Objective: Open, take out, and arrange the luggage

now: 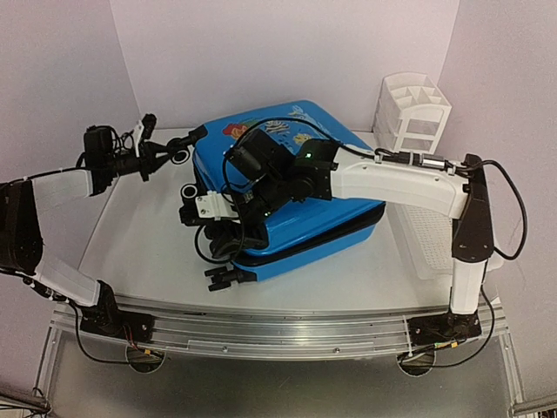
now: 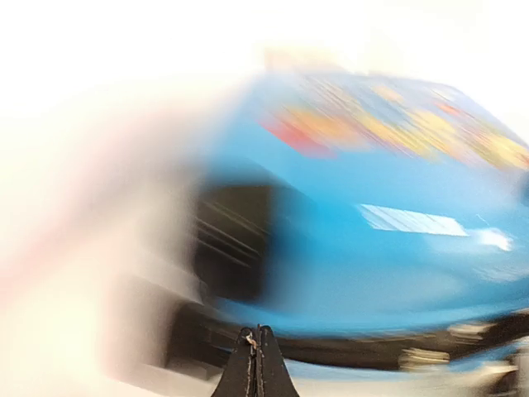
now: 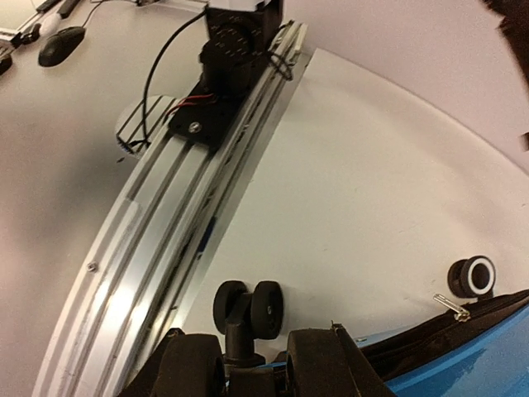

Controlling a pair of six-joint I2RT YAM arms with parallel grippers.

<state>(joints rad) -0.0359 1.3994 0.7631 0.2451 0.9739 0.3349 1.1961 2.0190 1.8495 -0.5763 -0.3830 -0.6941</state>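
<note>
The luggage [image 1: 335, 231], a bright blue hard-shell suitcase with a fish print on its lid, lies flat mid-table with its black zipper band closed. My right arm reaches across the lid to the front-left corner. There my right gripper [image 1: 224, 254] [image 3: 252, 347] is shut around the stem of a black twin wheel [image 3: 248, 308]. Blue shell [image 3: 483, 364] and a black-and-white wheel [image 3: 472, 275] show to the right. My left gripper [image 1: 198, 132] [image 2: 258, 331] is shut and empty, raised off the back-left corner. Its view of the luggage [image 2: 372, 240] is blurred.
A white compartmented organizer [image 1: 413, 109] stands at the back right. A white perforated basket [image 1: 431, 244] lies along the right side under my right arm. The aluminium rail [image 1: 278, 335] [image 3: 165, 223] runs along the near edge.
</note>
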